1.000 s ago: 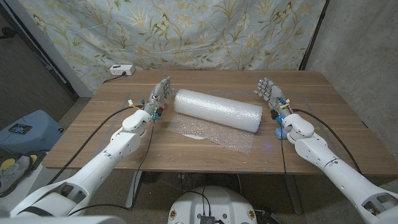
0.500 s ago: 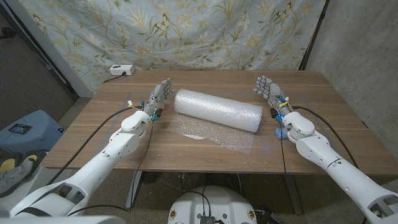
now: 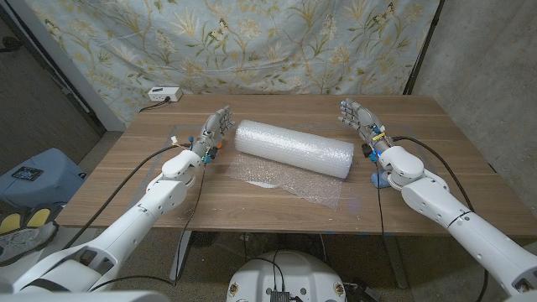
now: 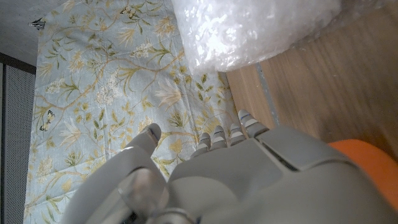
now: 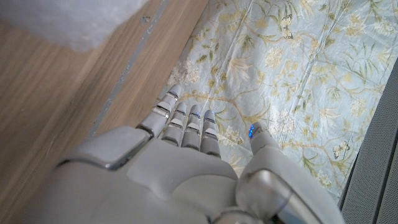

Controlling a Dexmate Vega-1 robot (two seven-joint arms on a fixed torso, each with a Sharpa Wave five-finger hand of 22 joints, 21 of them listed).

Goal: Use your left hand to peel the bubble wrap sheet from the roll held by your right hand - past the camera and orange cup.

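A makeshift lab or recording corner — a floral sheet (image 3: 252,42) hangs as backdrop behind a wooden table (image 3: 436,126), cables trailing, a power strip (image 3: 163,95) at the edge.

1 bubble wrap roll (image 3: 293,148), 2 hands: left (image 3: 215,129), right (image 3: 359,118); 1 white box (image 3: 163,94).

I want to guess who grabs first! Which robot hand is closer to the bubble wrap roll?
Left. The left hand stands just off the bubble wrap roll's end; the right hand waits farther from its other end.

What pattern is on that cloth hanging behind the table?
The cloth is pale blue with cream leaves, flowers and butterflies; the right wrist view shows it best.
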